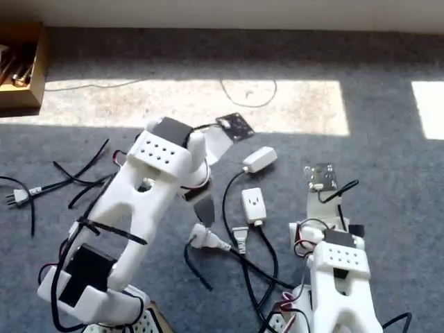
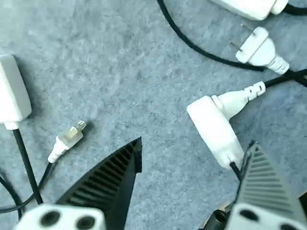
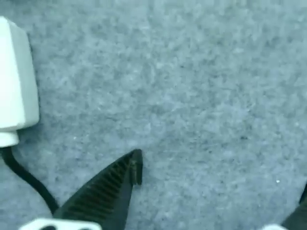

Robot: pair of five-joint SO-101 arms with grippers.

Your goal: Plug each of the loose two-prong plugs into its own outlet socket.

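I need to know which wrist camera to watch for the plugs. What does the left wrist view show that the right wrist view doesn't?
Only the left wrist view: a white two-prong plug, a small pale plug on a thin cord, and a long white block lying between the fingers of the open left gripper, close to one finger.
Only the right wrist view: the open right gripper over bare grey carpet.
Both: grey carpet and a white edge block on a black cord. I cannot tell whether it is the same block.
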